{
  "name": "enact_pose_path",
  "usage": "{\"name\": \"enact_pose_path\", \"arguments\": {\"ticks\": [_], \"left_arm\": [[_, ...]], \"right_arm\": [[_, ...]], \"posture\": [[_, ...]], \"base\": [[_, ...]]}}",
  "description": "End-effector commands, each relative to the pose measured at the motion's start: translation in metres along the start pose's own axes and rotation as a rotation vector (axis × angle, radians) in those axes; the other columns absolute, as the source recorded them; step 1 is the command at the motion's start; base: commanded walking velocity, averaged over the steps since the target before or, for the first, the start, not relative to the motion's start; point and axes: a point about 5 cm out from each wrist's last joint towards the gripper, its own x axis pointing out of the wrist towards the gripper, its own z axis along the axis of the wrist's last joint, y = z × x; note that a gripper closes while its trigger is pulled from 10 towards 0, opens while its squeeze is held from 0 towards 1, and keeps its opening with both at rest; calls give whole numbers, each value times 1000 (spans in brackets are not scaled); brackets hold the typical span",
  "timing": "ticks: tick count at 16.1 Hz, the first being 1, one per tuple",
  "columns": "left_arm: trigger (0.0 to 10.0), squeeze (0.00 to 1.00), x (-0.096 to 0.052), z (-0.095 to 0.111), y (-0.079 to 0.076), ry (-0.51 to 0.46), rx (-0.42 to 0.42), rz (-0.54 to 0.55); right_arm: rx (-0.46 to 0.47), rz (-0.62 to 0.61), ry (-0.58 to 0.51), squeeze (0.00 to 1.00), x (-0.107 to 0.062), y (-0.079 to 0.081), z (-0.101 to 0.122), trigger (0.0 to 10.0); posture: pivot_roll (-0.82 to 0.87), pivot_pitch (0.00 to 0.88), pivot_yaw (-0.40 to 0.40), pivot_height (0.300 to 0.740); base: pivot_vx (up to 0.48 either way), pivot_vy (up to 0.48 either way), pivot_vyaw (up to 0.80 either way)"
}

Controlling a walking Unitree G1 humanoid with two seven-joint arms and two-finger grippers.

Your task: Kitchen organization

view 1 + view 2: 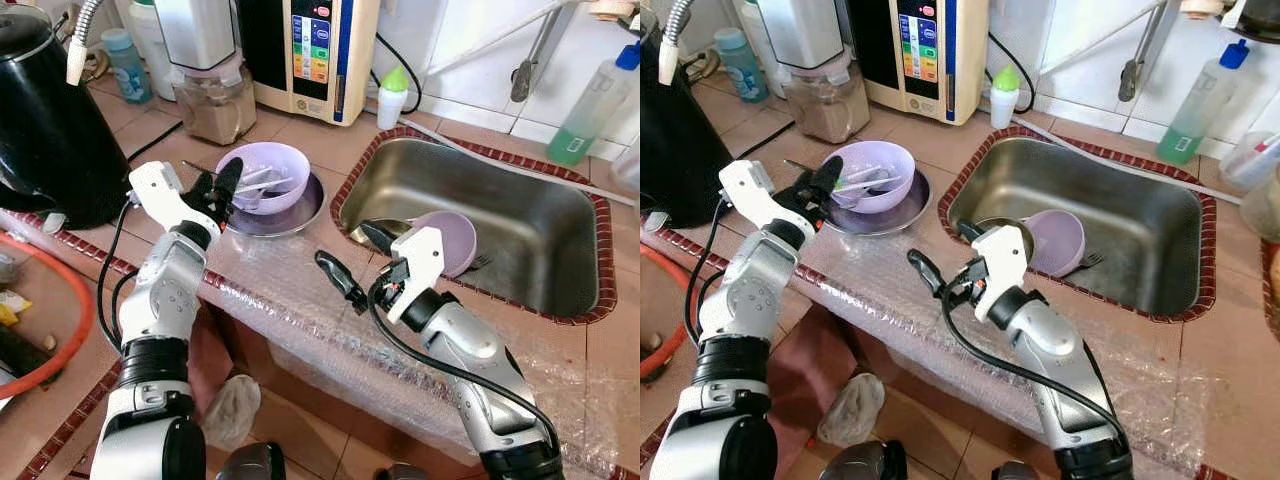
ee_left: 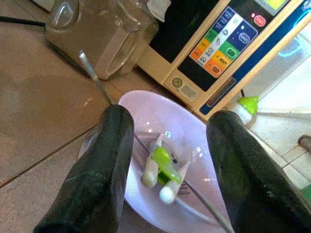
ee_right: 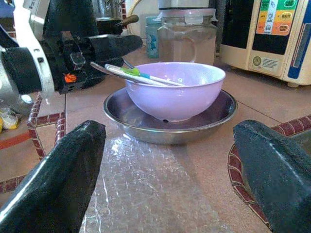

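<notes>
A lilac bowl (image 1: 268,172) sits in a shallow steel dish (image 1: 296,214) on the tiled counter, left of the sink (image 1: 455,180). Inside the bowl lie several utensils (image 2: 160,171), one with a green handle. My left gripper (image 1: 216,194) is open at the bowl's left rim, its fingers (image 2: 99,174) framing the bowl without touching it. My right gripper (image 1: 358,257) is open above the counter's front edge, between the dish and the sink, and points at the bowl (image 3: 175,92). A second lilac bowl (image 1: 452,240) and a fork (image 1: 478,263) lie in the sink.
A black kettle (image 1: 50,120) stands at the far left. Behind the bowl are a blender jar (image 1: 215,100) and a water machine (image 1: 310,50). A green-capped bottle (image 1: 392,97) and a soap bottle (image 1: 590,100) flank the sink's back. Bubble wrap (image 1: 300,310) covers the counter's front edge.
</notes>
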Motion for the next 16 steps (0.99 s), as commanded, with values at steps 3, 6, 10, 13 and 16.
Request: {"name": "enact_pose_path", "arguments": {"ticks": [3,6,10,13,16], "left_arm": [[0,0,1,-1,2,27,9,11],[0,0,0,-8,5,62,-23,27],[0,0,0,-8,5,77,-35,49],[0,0,1,-5,2,76,-49,38],[0,0,2,1,-2,76,-49,31]], "right_arm": [[-7,-9,-6,0,3,-2,1,10000],[-14,-12,-4,0,4,-3,1,10000],[-18,-8,-3,0,5,-3,0,10000],[-20,-5,-8,0,9,-3,1,10000],[-22,-6,-7,0,10,-3,0,10000]], "posture": [[-38,53,62,740],[-36,46,61,740],[-31,39,59,740],[-25,39,56,740],[-21,42,53,740]], "base": [[0,0,0],[0,0,0],[0,0,0],[0,0,0],[0,0,0]]}}
